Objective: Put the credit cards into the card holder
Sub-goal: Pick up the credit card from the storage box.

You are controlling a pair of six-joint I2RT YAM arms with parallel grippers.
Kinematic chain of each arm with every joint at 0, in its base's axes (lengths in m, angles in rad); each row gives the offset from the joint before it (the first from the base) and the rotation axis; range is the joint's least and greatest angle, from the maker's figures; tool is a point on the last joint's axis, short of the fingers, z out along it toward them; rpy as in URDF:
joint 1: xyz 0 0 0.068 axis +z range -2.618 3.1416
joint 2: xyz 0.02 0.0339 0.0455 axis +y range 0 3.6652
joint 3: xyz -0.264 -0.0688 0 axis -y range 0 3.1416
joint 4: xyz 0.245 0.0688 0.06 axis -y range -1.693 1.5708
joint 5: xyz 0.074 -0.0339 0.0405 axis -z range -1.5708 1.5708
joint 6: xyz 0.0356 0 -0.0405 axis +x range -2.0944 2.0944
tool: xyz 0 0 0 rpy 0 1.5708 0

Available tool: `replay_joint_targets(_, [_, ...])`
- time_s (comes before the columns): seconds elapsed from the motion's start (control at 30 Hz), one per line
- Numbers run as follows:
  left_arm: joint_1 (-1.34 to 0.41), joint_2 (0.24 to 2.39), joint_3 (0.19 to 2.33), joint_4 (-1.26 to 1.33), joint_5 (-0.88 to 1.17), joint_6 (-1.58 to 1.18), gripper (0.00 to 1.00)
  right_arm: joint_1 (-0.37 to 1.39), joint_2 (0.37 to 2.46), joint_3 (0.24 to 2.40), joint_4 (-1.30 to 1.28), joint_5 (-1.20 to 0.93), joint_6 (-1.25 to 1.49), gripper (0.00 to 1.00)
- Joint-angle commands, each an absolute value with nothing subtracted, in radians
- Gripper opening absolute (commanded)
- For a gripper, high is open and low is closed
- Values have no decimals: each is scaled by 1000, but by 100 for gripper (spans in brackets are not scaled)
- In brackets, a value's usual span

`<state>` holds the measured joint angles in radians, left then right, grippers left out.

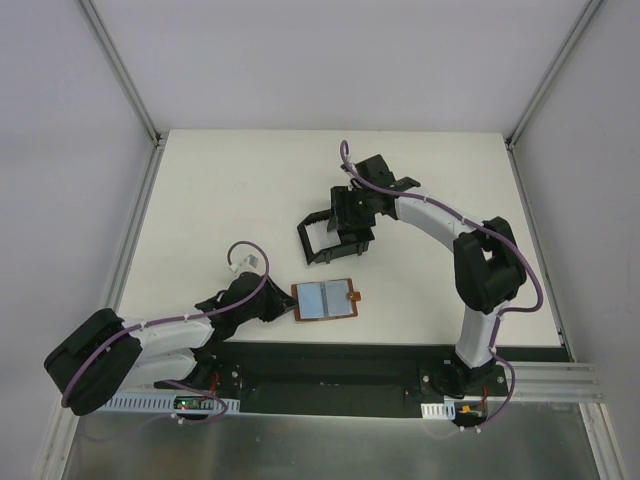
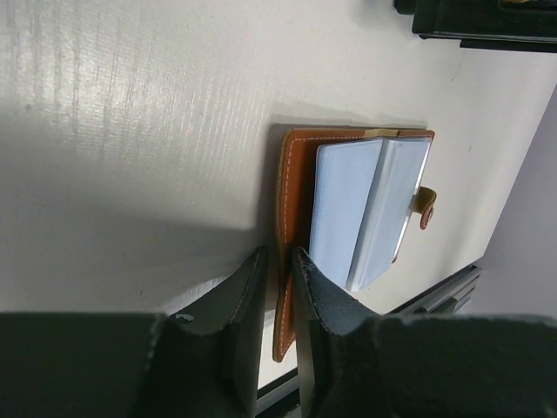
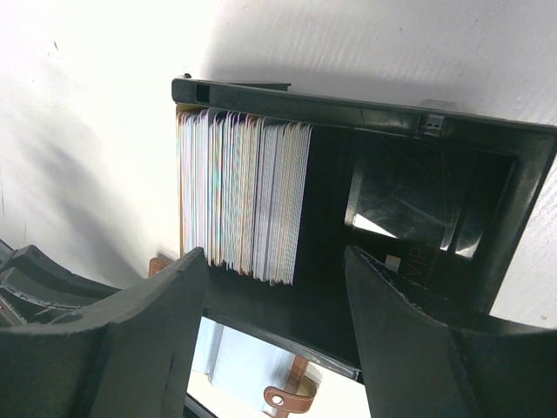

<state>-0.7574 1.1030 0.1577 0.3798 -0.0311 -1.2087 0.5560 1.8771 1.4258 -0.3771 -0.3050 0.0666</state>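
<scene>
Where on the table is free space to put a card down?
Bare: far-left table between the left rail and the black box; also right of the wallet, before the right arm. Crowded: the box-wallet gap, and the wallet's left edge at the left end effector.

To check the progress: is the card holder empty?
It looks empty; a dense row of cards stands on edge at one side inside the black box.

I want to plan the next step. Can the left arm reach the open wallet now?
Yes. The wallet lies open, its empty-looking sleeves uncovered on top, and the left gripper is at its near edge. The right gripper is away over the black box.
</scene>
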Motion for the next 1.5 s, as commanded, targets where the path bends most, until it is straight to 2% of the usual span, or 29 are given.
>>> replay_joint_targets(0.0, [-749,1086,112,275,-72,-1195,18,554,1884,1434,-356,-327,75,67])
replay_joint_targets(0.1, [-742,1062,94,284,-72,-1209,18,554,1884,1436,-356,-327,75,67])
replay_joint_targets(0.37, [-733,1080,87,325,-52,-1200,11,554,1890,1443,-360,-334,77,67])
replay_joint_targets(0.7, [-715,1127,81,411,-8,-1201,11,555,1898,1443,-367,-341,75,67])
replay_joint_targets(0.87, [-715,1114,80,393,-15,-1200,0,554,1898,1450,-367,-336,75,66])
replay_joint_targets(1.47, [-713,1000,78,285,-71,-1195,0,592,2009,1526,-371,-310,84,68])
